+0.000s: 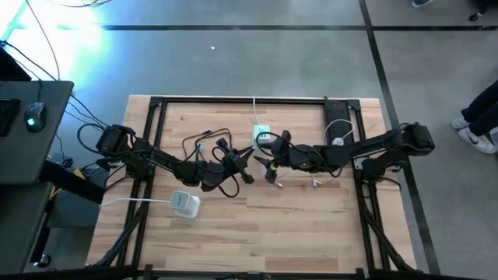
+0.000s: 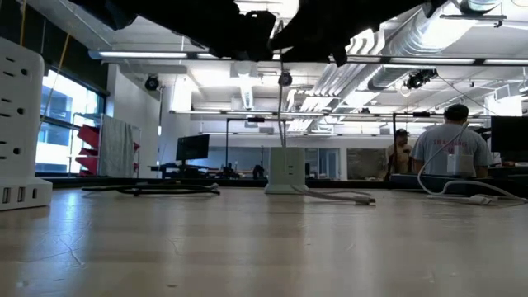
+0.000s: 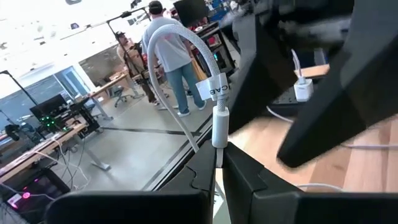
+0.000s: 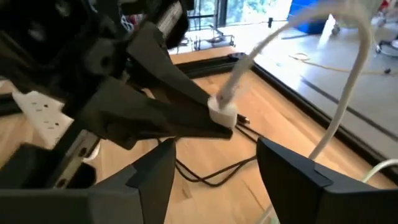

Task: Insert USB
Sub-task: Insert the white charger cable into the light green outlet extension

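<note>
White USB cable with a wrap-around tag (letters "CAB" legible) is pinched in the left gripper above mid-table. Right gripper faces it, fingers half open. White power strip lies nearby.

High view straight down; low view table-level; both share white power strip.
</note>
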{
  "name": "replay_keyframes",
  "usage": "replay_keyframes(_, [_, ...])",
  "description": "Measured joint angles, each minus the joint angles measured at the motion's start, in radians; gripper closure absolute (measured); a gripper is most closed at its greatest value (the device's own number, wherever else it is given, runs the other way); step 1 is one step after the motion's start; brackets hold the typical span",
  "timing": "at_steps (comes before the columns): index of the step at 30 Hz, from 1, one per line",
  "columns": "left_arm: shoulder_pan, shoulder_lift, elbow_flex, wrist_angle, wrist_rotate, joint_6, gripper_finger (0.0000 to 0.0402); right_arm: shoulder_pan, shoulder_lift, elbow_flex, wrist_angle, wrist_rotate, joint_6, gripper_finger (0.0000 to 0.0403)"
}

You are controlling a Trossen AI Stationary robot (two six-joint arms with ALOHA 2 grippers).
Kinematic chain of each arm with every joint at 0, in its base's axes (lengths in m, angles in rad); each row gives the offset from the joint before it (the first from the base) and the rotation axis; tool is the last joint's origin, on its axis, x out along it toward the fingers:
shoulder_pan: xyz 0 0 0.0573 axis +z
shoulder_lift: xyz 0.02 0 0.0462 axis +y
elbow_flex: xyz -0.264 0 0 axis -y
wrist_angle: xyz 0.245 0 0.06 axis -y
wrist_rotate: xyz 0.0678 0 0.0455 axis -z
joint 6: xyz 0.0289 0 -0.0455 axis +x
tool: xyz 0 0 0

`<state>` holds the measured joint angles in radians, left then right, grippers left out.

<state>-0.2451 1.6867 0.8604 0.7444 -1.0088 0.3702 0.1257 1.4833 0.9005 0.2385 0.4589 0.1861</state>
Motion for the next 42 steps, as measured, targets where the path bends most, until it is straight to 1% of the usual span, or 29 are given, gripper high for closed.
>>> replay_keyframes(7, [0.000, 0.000, 0.000, -0.005, -0.020, 0.010, 0.0401, 0.000, 0.010, 0.001, 0.089, 0.006, 0.022, 0.0215])
replay_keyframes(13, [0.000, 0.000, 0.000, -0.004, -0.021, 0.009, 0.0401, -0.004, 0.010, 0.001, 0.100, 0.057, 0.037, 0.0216])
replay_keyframes(15, [0.000, 0.000, 0.000, -0.003, -0.021, 0.009, 0.0401, -0.011, 0.010, 0.001, 0.101, 0.056, 0.062, 0.0219])
replay_keyframes(19, [0.000, 0.000, 0.000, -0.004, -0.021, 0.009, 0.0401, -0.038, 0.010, 0.001, 0.098, 0.013, 0.110, 0.0237])
replay_keyframes(26, [0.000, 0.000, 0.000, -0.004, -0.025, 0.017, 0.0401, -0.054, 0.010, 0.001, 0.099, -0.032, 0.105, 0.0266])
replay_keyframes(34, [0.003, 0.001, 0.000, 0.003, -0.026, 0.025, 0.0401, -0.060, 0.010, 0.001, 0.102, -0.036, 0.097, 0.0269])
replay_keyframes(39, [0.003, 0.001, 0.000, 0.004, -0.025, 0.025, 0.0401, -0.072, 0.019, 0.001, 0.112, -0.066, 0.094, 0.0269])
replay_keyframes(42, [0.003, 0.001, -0.002, 0.002, -0.028, 0.025, 0.0401, -0.076, 0.049, 0.002, 0.147, -0.116, 0.077, 0.0269])
